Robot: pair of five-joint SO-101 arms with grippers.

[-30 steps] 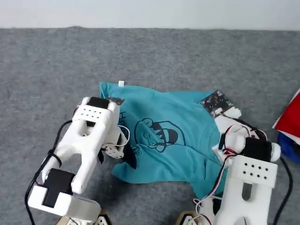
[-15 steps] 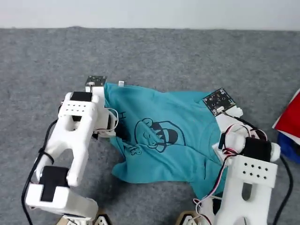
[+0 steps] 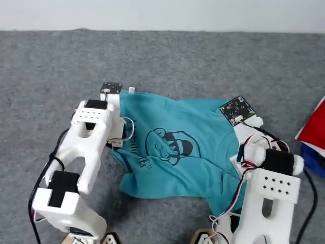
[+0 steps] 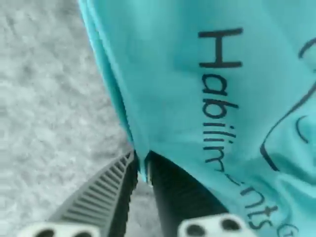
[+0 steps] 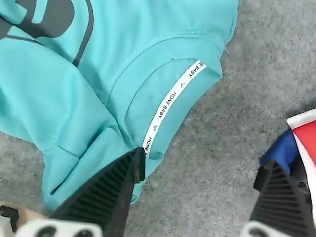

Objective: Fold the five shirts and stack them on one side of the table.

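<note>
- Folding is not far along, I think. The teal shirt (image 3: 177,152) lies spread out and lumpy, not yet a neat folded square.
- That shirt is in the middle of the grey table (image 3: 177,61), between the two arms, with its front side up.
- It has a dark drawing (image 3: 170,145) of a face in a hat on it, and dark letters (image 4: 217,98) run down beside the drawing.
- Its collar (image 5: 158,52) is on the right arm's side, and a white tape (image 5: 170,101) runs along the inside of it.
- The edge nearest the arms is wavy and bunched up.
- The left claw (image 4: 142,170) is closed tight on the shirt's side edge. I can see the cloth pinched between its two fingers.
- The right claw (image 5: 205,165) is wide open and holds nothing. One finger is right at the collar, and the other is out by the blue cloth (image 5: 279,148).
- A red cloth (image 3: 314,129) lies just by the blue one at the right edge of the table, apart from the teal shirt. They may be more shirts put to one side, but I cannot tell if they are folded.
- What is left, I think: fold this shirt, put it on the pile, then do any others.
</note>
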